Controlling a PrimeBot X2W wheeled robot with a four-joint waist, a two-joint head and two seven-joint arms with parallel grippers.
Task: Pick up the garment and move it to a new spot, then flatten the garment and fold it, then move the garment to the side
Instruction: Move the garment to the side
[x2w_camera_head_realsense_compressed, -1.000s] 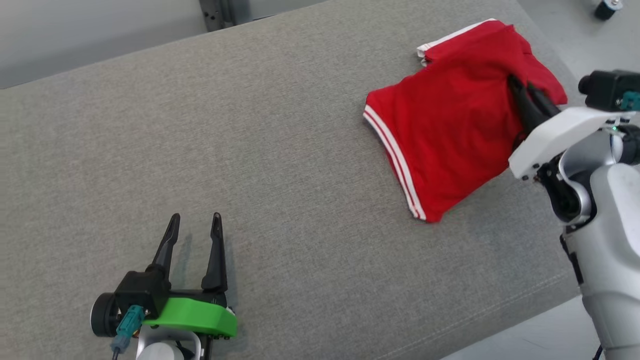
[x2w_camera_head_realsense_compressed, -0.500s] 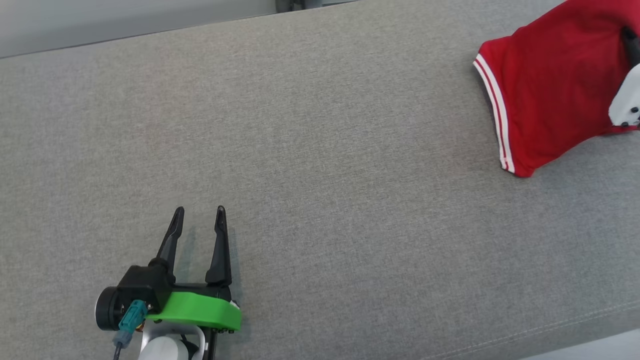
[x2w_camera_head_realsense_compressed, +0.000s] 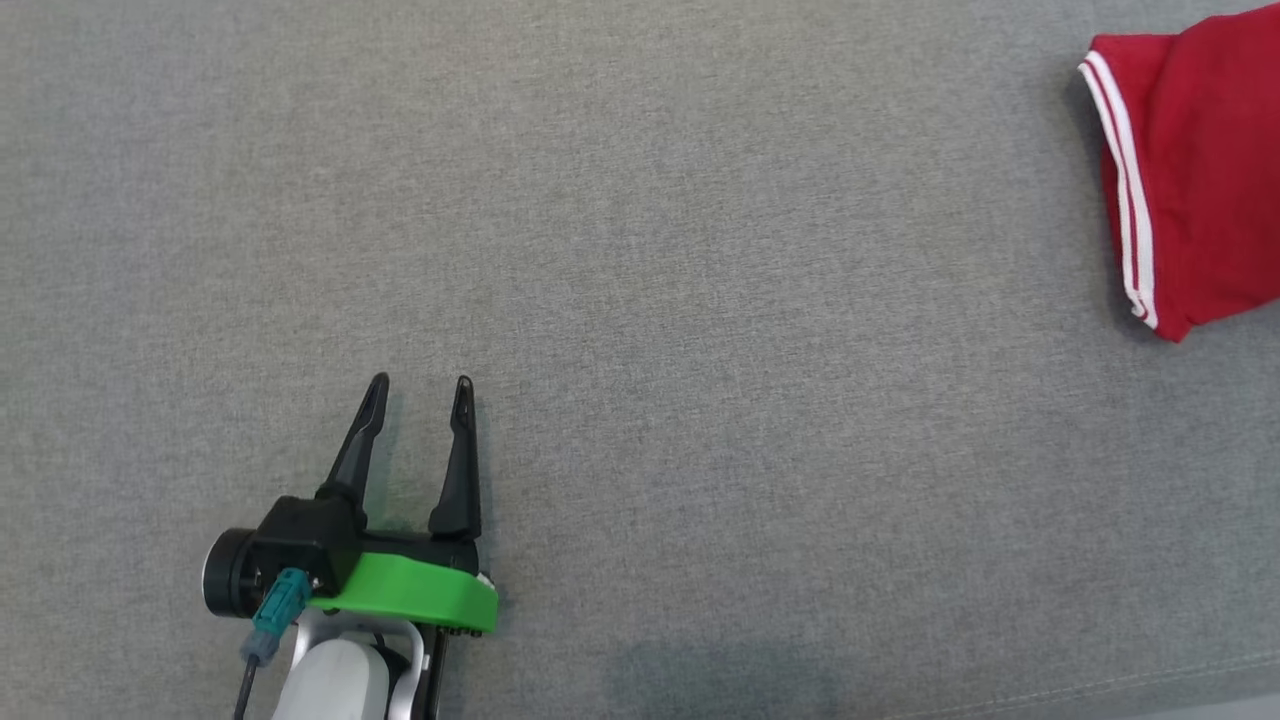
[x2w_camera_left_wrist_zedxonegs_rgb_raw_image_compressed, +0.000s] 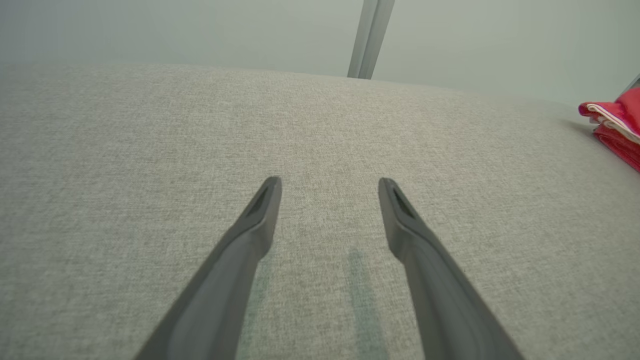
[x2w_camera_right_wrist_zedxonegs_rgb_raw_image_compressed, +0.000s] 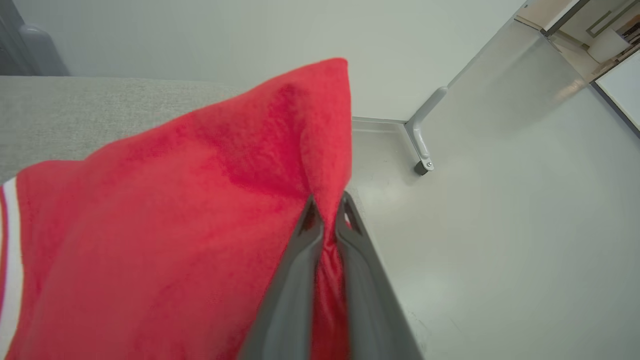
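The right gripper (x2w_camera_right_wrist_zedxonegs_rgb_raw_image_compressed: 327, 210) has its two dark fingers pressed together on a raised fold of the red garment (x2w_camera_right_wrist_zedxonegs_rgb_raw_image_compressed: 175, 225), and a peak of cloth stands above the fingertips. The left gripper (x2w_camera_head_realsense_compressed: 420, 385) is spread wide with nothing between its fingers, low over the grey fabric surface (x2w_camera_head_realsense_compressed: 700, 300) at the lower left of the head view. A broad bare stretch of that surface lies between the left gripper and the garment (x2w_camera_head_realsense_compressed: 1200, 170), which sits well apart at the far right and is cut off by the frame. Its white-striped hem (x2w_camera_head_realsense_compressed: 1125, 190) faces the open stretch. In the right wrist view the pale floor (x2w_camera_right_wrist_zedxonegs_rgb_raw_image_compressed: 500, 225) begins just right of the pinched fold, so the grip is near the surface's side edge. A stitched seam (x2w_camera_head_realsense_compressed: 1100, 682) marks the near edge. On the floor stands a grey metal leg (x2w_camera_right_wrist_zedxonegs_rgb_raw_image_compressed: 422, 145). In the left wrist view a grey post (x2w_camera_left_wrist_zedxonegs_rgb_raw_image_compressed: 370, 40) rises beyond the far edge
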